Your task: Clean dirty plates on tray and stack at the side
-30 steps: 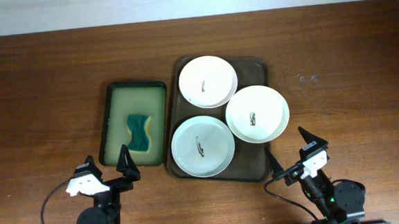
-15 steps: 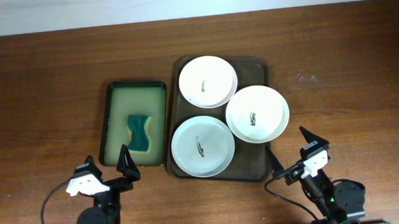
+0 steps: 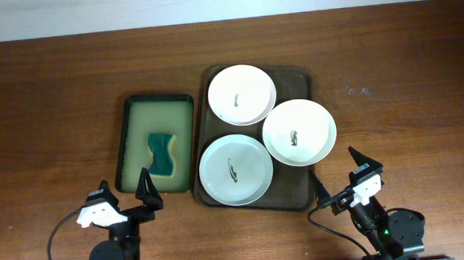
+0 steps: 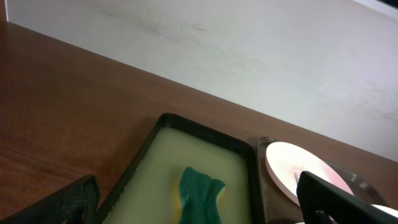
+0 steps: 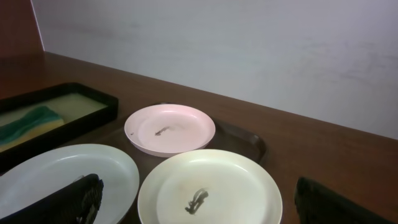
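Three round white plates lie on the dark tray (image 3: pixel 297 79): a far plate (image 3: pixel 241 95), a right plate (image 3: pixel 299 131) overhanging the tray's right rim, and a near plate (image 3: pixel 235 169). Each has a small dark smear at its centre. In the right wrist view they show as the far plate (image 5: pixel 170 129), the right plate (image 5: pixel 209 189) and the near plate (image 5: pixel 59 175). My left gripper (image 3: pixel 125 197) is open and empty near the front edge, below the small tray. My right gripper (image 3: pixel 337 180) is open and empty, just by the tray's front right corner.
A smaller black-rimmed tray (image 3: pixel 130 144) with a pale green inside holds a green and yellow sponge (image 3: pixel 162 150); the sponge also shows in the left wrist view (image 4: pixel 200 196). A pale wall runs along the table's far edge.
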